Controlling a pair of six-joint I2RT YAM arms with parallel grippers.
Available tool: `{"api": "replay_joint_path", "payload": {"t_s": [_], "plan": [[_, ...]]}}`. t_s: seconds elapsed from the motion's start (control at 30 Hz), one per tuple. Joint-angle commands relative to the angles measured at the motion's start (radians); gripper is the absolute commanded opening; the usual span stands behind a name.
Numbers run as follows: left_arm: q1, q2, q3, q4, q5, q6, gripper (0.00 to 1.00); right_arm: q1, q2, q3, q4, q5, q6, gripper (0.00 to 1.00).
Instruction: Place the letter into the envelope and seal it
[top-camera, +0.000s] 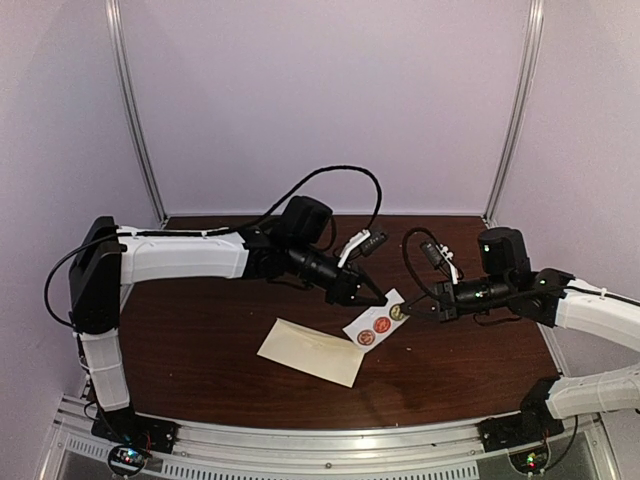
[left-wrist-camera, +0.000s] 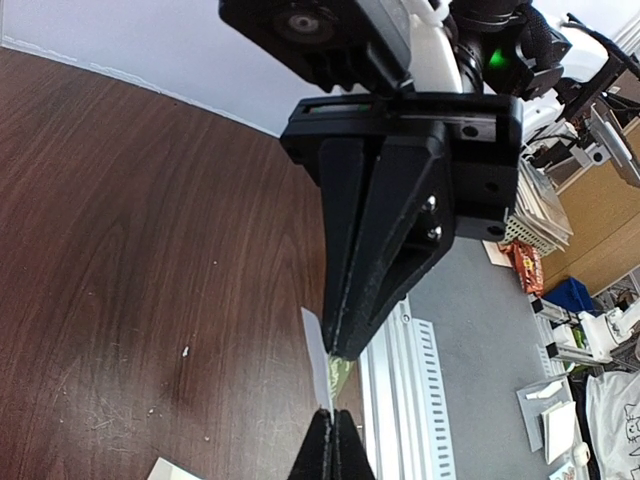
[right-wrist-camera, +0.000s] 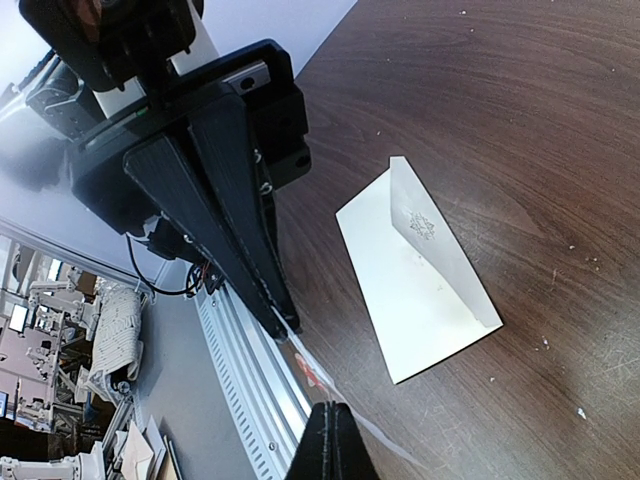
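Observation:
The cream envelope (top-camera: 310, 350) lies flat on the dark wooden table, its pointed flap partly raised (right-wrist-camera: 425, 225). The letter is out of view. Just right of the envelope, a small white sticker strip (top-camera: 375, 322) with round red and green stickers is held off the table between both grippers. My left gripper (top-camera: 378, 298) is shut on the strip's far edge (left-wrist-camera: 337, 418). My right gripper (top-camera: 412, 312) is shut on the strip's right end by the green sticker (left-wrist-camera: 341, 376). In the right wrist view the strip runs edge-on from the left fingertips (right-wrist-camera: 287, 327) to my right gripper (right-wrist-camera: 330, 408).
An aluminium rail (top-camera: 330, 440) runs along the table's near edge, with both arm bases bolted to it. Metal frame posts (top-camera: 135, 110) stand at the back corners against a pale wall. Black cables (top-camera: 340, 175) loop above the left wrist.

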Motion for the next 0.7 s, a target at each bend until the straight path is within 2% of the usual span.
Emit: {"api": "replay_joint_path", "payload": {"t_s": [0.0, 0.3, 0.67], "plan": [[-0.001, 0.010, -0.006, 0.055, 0.004, -0.014, 0.00, 0.006, -0.007, 0.014, 0.026, 0.014, -0.008, 0.00], [-0.001, 0.020, 0.007, 0.015, -0.128, -0.044, 0.00, 0.006, -0.021, 0.011, 0.018, 0.018, -0.008, 0.00], [0.007, 0.026, 0.013, -0.011, -0.222, -0.062, 0.00, 0.005, -0.032, 0.013, 0.020, 0.039, -0.004, 0.00]]}}
